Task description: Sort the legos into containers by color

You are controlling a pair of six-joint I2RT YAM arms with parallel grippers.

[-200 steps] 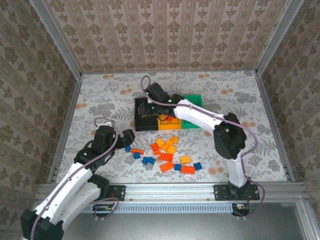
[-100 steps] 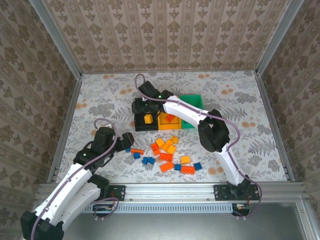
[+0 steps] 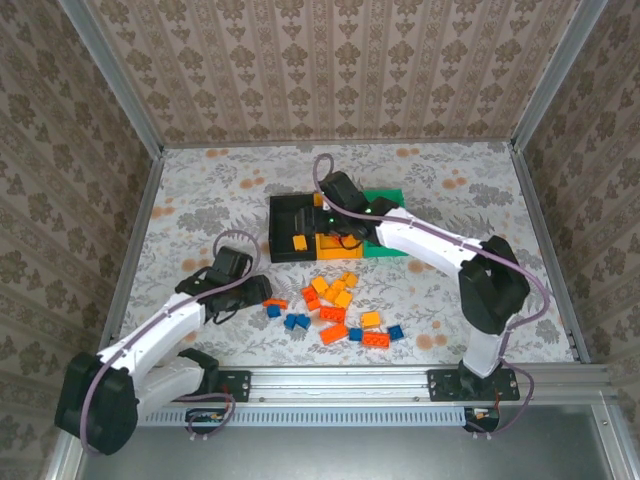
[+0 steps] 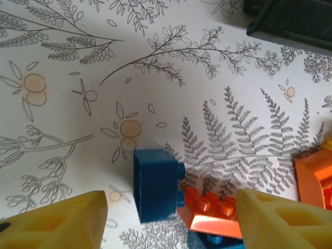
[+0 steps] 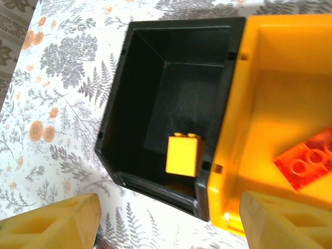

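Left wrist view: orange-red brick cut off at 4 o'clock, black bin at 1 o'clock. Top view: right arm partly hides the green bin.

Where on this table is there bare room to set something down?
Bare table runs behind the bins to the back wall, and down the left and right sides. Crowded: the near middle, where the legos lie in front of the bins.

Top external: sat high on the near side, looked down over the whole table. Left wrist: looked down, close above the table. Right wrist: looked down, close above the black bin, which top external also covered.
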